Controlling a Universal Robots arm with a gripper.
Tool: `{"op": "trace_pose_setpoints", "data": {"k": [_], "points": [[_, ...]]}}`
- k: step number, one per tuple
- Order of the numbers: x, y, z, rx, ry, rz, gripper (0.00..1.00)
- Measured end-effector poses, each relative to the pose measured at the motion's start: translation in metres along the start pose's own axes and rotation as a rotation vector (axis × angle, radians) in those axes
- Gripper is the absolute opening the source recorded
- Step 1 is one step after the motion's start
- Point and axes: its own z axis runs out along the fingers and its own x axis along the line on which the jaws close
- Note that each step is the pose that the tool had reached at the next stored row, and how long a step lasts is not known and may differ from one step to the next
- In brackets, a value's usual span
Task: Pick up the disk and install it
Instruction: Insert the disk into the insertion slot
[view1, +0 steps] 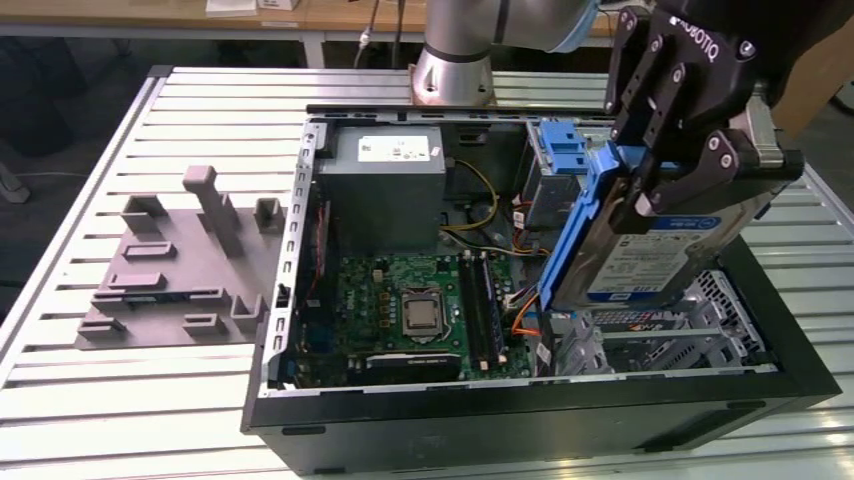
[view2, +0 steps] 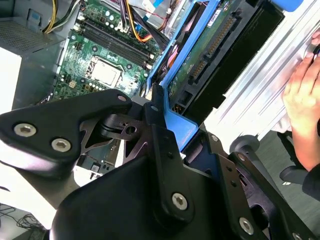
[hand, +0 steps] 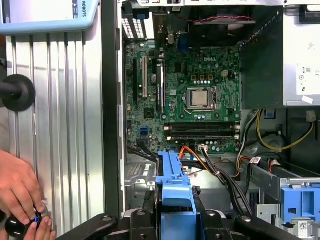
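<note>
The disk (view1: 654, 258), a silver-grey drive with a white and blue label in a blue plastic bracket, hangs tilted on edge over the open computer case (view1: 534, 395), above the metal drive cage (view1: 694, 325) at the exterior view's right. My gripper (view1: 667, 190) is shut on the disk's upper part, its black fingers (view1: 707, 160) clamping the drive and bracket. In the second wrist view the disk's green circuit-board underside (view2: 210, 45) and blue bracket (view2: 177, 122) run out from the gripper (view2: 170, 125). The first wrist view shows the disk's bracket edge (hand: 175, 185) above the case floor.
Inside the case lie the green motherboard (view1: 400, 300), a grey power supply box (view1: 384, 180) and cables. A blue ribbed latch (view1: 561, 150) stands at the back. A grey fixture (view1: 174, 260) sits on the slatted table at the exterior view's left. A person's hand (hand: 20, 185) rests beside the case.
</note>
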Motion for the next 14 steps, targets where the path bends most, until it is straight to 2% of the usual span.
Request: {"op": "trace_pose_setpoints", "data": {"k": [14], "points": [[0.0024,-0.0247,0.0013,-0.0055,0.0002,0.000,0.36]]}}
